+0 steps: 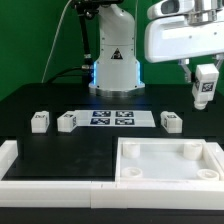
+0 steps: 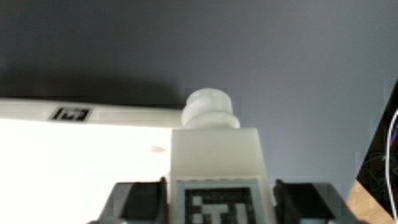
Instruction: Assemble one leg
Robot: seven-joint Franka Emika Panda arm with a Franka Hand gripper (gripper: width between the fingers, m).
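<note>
Fingers [image 2: 128, 203] clenched on leg [image 1: 205, 88], held aloft above counter [image 1: 30, 98], far right. Leg long axis about vertical, peg end down. Panel [image 1: 170, 165] lies below and nearer; its far-right socket [image 1: 190, 150] looks closest target, so next move likely down, toward near side.

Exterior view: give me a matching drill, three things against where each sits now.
1. small white stubby plastic leg farthest to the exterior view's right
2. large white square panel with round corner sockets
3. thin flat white marker board

A. lying flat in the middle, tags facing up
B. clamped in the gripper, lifted
C. nearest the camera, on the exterior view's right

Pairs: 1-B, 2-C, 3-A
</note>
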